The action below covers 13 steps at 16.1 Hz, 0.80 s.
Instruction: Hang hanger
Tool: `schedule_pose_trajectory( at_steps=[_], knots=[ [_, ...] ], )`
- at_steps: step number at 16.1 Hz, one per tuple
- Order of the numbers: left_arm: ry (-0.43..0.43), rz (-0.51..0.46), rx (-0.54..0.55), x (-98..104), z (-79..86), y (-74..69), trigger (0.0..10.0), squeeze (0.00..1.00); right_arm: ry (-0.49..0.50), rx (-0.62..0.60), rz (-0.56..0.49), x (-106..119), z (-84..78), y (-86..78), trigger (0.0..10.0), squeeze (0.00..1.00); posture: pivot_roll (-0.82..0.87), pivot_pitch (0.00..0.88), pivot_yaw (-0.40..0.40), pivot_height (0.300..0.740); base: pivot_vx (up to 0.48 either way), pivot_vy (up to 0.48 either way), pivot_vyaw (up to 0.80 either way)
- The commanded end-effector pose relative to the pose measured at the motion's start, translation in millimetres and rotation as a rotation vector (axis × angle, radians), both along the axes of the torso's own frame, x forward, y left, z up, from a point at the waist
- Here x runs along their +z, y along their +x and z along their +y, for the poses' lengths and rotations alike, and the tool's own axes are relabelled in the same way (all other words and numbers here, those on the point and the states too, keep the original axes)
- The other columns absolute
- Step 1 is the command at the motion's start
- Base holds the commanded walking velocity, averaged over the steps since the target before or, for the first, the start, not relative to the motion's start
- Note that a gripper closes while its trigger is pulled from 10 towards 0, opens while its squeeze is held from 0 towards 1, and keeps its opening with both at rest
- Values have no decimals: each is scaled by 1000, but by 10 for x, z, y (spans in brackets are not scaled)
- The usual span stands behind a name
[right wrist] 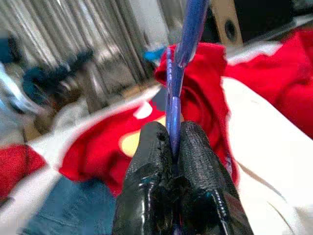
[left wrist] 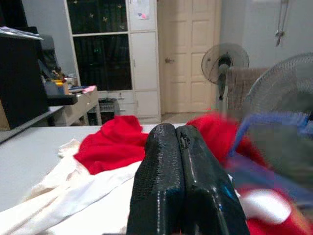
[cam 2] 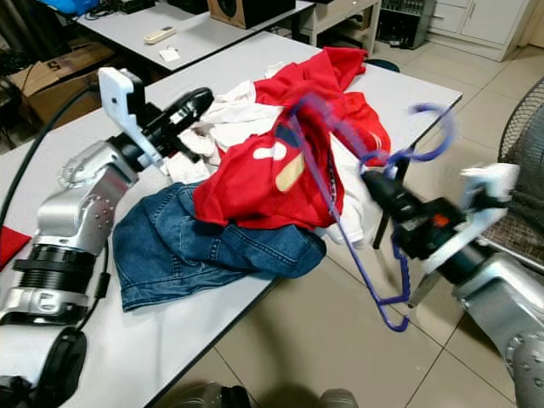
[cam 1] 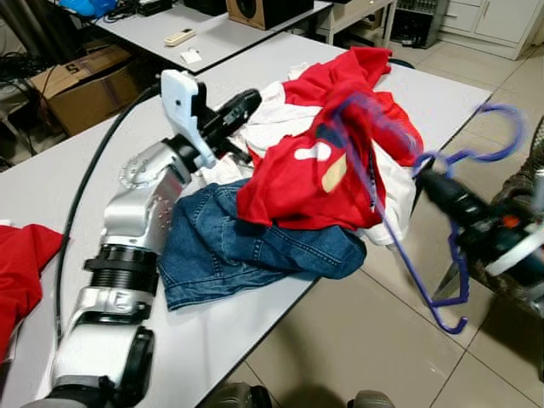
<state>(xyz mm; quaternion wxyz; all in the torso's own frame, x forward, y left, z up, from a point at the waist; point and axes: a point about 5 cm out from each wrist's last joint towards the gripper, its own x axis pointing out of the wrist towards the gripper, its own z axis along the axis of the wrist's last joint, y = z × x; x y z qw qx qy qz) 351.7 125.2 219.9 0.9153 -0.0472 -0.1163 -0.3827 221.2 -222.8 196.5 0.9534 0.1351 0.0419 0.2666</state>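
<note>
The blue plastic hanger [cam 2: 353, 212] hangs in the air off the edge of the grey table [cam 1: 51, 187], its hook [cam 2: 429, 136] curling up past the right gripper [cam 2: 374, 183] and its triangular frame reaching partly over the clothes on the table and partly down toward the tiled floor [cam 2: 323, 340]. The right gripper has its two black fingers [right wrist: 200, 171] pressed together on a blue bar of the hanger, which runs up between them in the right wrist view; the hanger is blurred in the head views. One corner of the hanger is in the air above the red T-shirt [cam 1: 314, 170], which sits on top of the pile at the table's edge. Under the red T-shirt lies a pair of blue jeans [cam 1: 246, 246], spread toward the near side of the table, and white cloth [cam 1: 272, 115] shows beneath the shirt on the far side. The left gripper [cam 1: 242, 102] is over the table, beside the pile, with its fingers [left wrist: 161, 186] closed against each other and holding nothing, their tips just above the white cloth. Another red garment [cam 1: 21, 263] lies at the near left corner of the table, well apart from the pile. Beyond the table stands a second table with a remote control [cam 1: 178, 36] on it, and a cardboard box [cam 1: 81, 85] sits on the floor between them. A standing fan [cam 2: 518, 161] is on the floor beyond the right arm.
</note>
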Motion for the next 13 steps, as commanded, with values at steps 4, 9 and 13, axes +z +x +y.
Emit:
schedule_pose_trajectory(
  at_steps=[4,9,13],
  knots=[
    [126,77,-239,-161,-264,-257,10000,0,-98,-122,68,-147,-185,-40,10000,0,-319,0,175,740,0,0,0],
    [211,140,-275,-315,-391,-302,10000,0,-315,-176,63,-218,-196,-180,10000,0,-328,0,183,740,0,0,0],
    [325,183,-269,-513,-533,-304,10000,0,-393,-219,7,-166,-240,-196,10000,0,-329,0,190,740,0,0,0]
  ],
)
